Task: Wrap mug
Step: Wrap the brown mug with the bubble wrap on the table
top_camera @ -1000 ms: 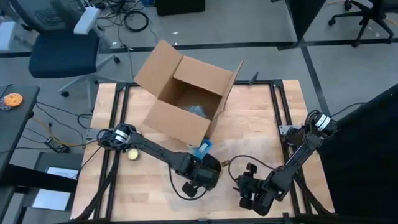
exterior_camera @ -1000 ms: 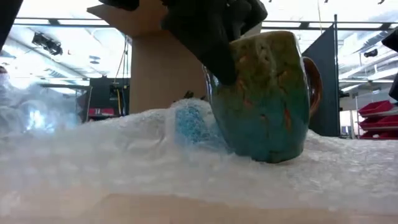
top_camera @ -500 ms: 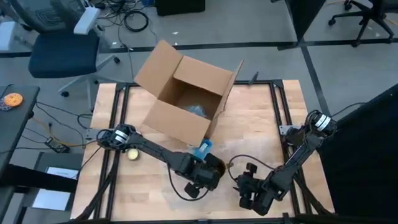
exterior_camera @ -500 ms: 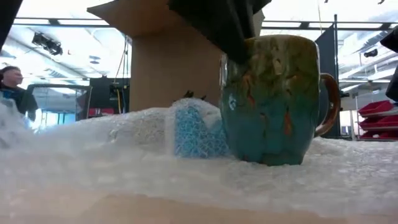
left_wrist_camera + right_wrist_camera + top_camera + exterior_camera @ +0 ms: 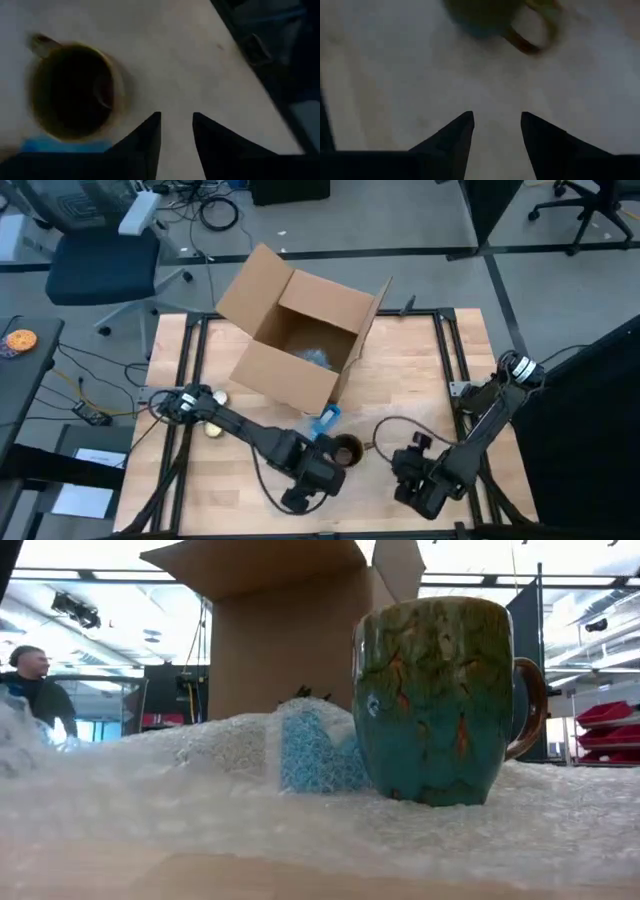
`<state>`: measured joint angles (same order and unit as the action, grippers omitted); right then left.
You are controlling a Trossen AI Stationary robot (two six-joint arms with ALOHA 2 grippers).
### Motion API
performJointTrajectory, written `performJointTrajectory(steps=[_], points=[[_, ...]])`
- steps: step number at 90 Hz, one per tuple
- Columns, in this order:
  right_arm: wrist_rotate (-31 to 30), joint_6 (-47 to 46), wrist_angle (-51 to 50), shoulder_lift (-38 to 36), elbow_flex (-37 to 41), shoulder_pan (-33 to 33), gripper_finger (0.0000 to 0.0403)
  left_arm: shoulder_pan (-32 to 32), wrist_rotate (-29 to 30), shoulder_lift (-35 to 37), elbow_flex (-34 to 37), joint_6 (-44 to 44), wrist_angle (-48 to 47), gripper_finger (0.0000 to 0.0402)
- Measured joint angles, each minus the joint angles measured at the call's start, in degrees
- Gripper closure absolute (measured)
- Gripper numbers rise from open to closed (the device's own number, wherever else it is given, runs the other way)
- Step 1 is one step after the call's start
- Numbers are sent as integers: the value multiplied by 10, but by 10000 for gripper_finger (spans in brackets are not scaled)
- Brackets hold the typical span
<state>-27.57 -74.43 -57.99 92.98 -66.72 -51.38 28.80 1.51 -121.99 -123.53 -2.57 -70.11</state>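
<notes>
Two arms share your bench (image 5: 420, 370), a pale wooden top on a dark frame, and neither is holding anything. Largest on it is the cardboard box (image 5: 300, 340), flaps open, toward the far side; in the low view it rises behind everything else (image 5: 280, 640). Next comes the sheet of bubble wrap (image 5: 300, 830), spread flat over the near part of the bench and rumpled into a low ridge on the low view's left side.

Your left arm reaches in from the left edge, and its left end effector (image 5: 312, 480) hangs just on the near side of the mug, apart from it; its fingers (image 5: 150, 135) stand parted with bare wrap showing between them. Your right arm comes in from the right edge, and the right end effector (image 5: 408, 462) sits near the mug on its right, also clear of it, fingers (image 5: 457, 135) likewise spread over the wrap.

You can see the mug (image 5: 345, 450) standing upright on the bubble wrap, between the two end effectors and on the near side of the box. Low down it shows as teal and green glaze with a brown handle pointing right (image 5: 435, 700). Just beside it, touching its base on the left, lies a small blue piece (image 5: 312, 752) under the wrap. Smallest, a yellowish round object (image 5: 213, 430) rests near the left arm.
</notes>
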Motion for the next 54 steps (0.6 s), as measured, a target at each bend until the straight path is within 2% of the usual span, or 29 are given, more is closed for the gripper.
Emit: performJointTrajectory(steps=[12, 21, 32, 54], points=[[59, -83, -132, -35, 0, 2, 254, 27, -4, -3, 14, 31, -40, 305], [91, -132, -193, -66, 3, 5, 254, 44, -3, 3, 42, 54, -41, 305], [109, -170, -179, -124, 40, 7, 254, 60, 1, 18, 94, 80, -19, 305], [120, -263, -119, -227, 166, 26, 256, 80, 5, 40, 224, 147, 102, 305]])
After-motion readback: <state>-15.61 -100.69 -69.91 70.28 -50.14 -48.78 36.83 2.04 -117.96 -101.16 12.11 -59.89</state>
